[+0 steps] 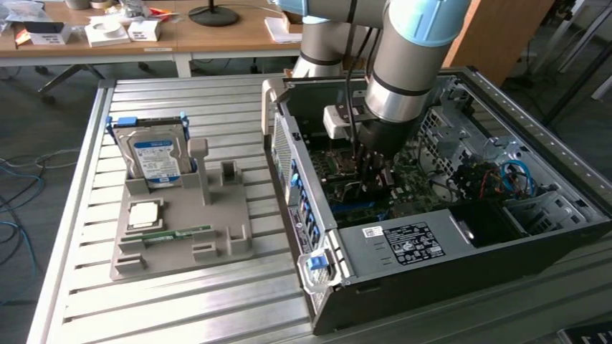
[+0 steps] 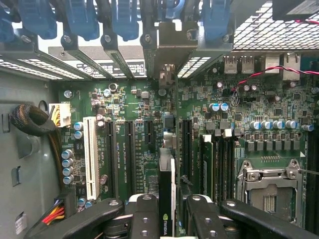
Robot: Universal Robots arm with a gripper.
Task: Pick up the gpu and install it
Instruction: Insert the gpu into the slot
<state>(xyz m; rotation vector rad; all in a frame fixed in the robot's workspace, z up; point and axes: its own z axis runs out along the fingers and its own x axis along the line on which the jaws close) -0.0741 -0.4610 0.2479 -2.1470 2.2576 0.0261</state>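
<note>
The claw (image 2: 167,211) is gripping the gpu (image 2: 166,179) edge-on, holding it over the motherboard (image 2: 134,107) slots inside the computer case (image 1: 402,244).

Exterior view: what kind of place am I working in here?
Probably a lab or workshop bench for PC assembly. An open computer case lies on a slatted metal table, a grey fixture tray holds a hard drive, and cluttered wooden desks stand behind.
</note>
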